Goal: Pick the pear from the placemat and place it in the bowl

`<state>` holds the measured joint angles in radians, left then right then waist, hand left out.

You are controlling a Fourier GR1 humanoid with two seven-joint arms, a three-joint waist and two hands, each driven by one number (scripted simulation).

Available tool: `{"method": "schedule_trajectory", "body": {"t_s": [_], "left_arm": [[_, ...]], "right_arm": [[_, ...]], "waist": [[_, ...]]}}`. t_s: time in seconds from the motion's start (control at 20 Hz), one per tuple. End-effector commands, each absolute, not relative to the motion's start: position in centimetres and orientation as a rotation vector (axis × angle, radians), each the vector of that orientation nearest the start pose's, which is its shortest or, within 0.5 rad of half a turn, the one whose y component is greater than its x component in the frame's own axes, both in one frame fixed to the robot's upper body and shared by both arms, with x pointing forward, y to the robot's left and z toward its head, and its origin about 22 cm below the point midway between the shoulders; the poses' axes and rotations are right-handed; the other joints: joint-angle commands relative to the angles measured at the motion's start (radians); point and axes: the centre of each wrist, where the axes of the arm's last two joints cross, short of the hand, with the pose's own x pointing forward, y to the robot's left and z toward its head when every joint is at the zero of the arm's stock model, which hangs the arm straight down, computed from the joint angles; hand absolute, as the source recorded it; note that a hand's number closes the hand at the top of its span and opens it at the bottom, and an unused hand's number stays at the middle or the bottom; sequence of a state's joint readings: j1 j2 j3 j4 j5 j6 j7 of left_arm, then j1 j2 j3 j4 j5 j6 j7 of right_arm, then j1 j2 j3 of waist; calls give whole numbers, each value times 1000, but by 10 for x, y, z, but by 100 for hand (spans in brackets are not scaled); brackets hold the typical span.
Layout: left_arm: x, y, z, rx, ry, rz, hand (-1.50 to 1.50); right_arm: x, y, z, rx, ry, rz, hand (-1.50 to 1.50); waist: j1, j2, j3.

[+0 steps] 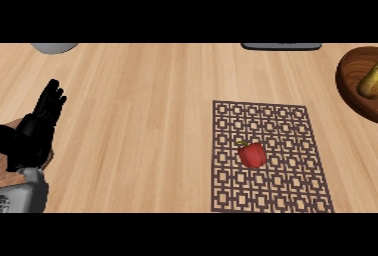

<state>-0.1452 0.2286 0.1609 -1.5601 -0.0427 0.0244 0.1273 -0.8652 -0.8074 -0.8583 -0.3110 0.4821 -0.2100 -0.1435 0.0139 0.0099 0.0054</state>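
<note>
Wooden counter [148,100], edge-cropped bowl [351,95] with half-visible pear [368,82] inside.

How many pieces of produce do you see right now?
2. A red bell pepper lies on the placemat; a pear sits in the wooden bowl at the right edge, cut off, so more may be hidden.
</note>
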Motion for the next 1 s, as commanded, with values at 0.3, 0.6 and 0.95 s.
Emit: {"method": "schedule_trajectory", "body": {"t_s": [0.3, 0.6, 0.95], "left_arm": [[271, 319, 47, 359, -1567, -67, 0], [267, 316, 51, 327, -1552, -58, 0], [274, 318, 61, 313, -1551, -56, 0]], "right_arm": [[227, -606, 131, -871, -1459, -511, -150], [170, -632, 131, -738, -1505, -552, -150], [137, -636, 107, -722, -1612, -526, -150]], "waist": [[-20, -7, -3], [-26, -14, -5], [-16, -10, -4]]}}
